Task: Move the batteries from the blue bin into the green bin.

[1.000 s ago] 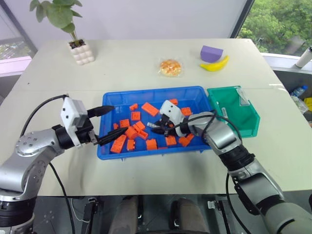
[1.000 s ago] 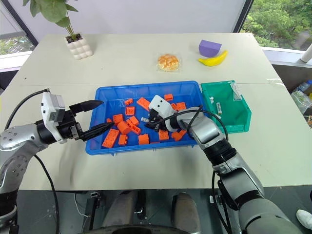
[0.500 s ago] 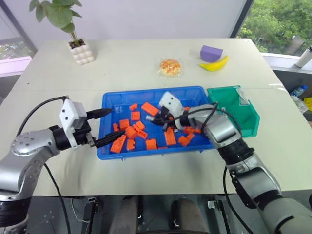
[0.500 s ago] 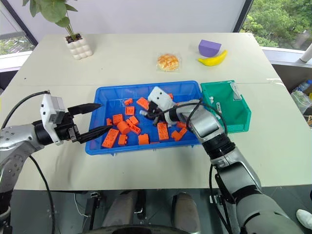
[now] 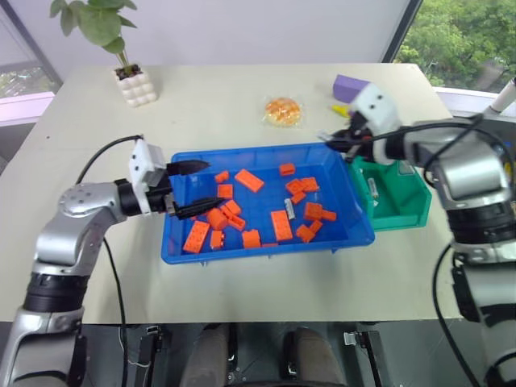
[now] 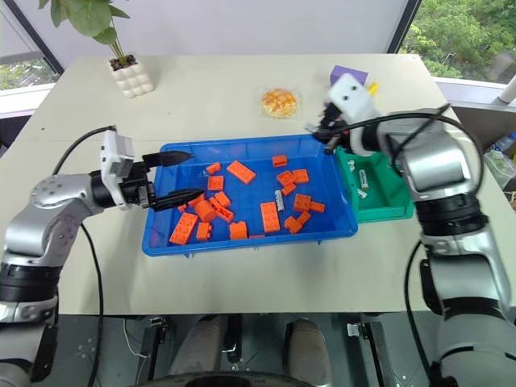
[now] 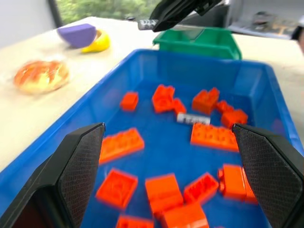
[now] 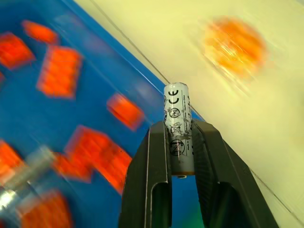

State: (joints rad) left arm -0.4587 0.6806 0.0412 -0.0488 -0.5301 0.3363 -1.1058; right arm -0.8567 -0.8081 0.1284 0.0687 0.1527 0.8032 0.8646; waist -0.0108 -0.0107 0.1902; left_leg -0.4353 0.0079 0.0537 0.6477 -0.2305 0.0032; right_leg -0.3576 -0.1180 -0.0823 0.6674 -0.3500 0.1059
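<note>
Right claw (image 8: 180, 142) pinches a battery (image 8: 177, 128) between its two black fingers, gripping the lower half so the printed end sticks out past the tips. Seen from the head, that claw (image 5: 334, 141) hangs above the blue bin's (image 5: 266, 247) corner at about 1 o'clock, close to the green bin's (image 5: 403, 205) near rim, with the battery pointing toward 9 o'clock.

Left claw (image 5: 197, 185) is spread wide and holds nothing; it reaches in over the blue bin's 9 o'clock edge, roughly level, one finger (image 7: 73, 175) and the other far apart in its wrist view.

Orange bricks (image 5: 282, 224) lie scattered across the blue bin's floor. Among them, near the middle, rests another battery (image 6: 280, 199), lying flat beside a long brick. Inside the green bin, at 3 o'clock of the blue bin and touching it, at least one battery (image 6: 364, 178) lies on the floor.

Farther back on the table sit a wrapped bun (image 5: 282, 111) at 12 o'clock, a purple block (image 5: 348, 84) with a banana (image 7: 96, 42) at 1 o'clock, and a potted plant (image 5: 129, 76) at 10 o'clock.
</note>
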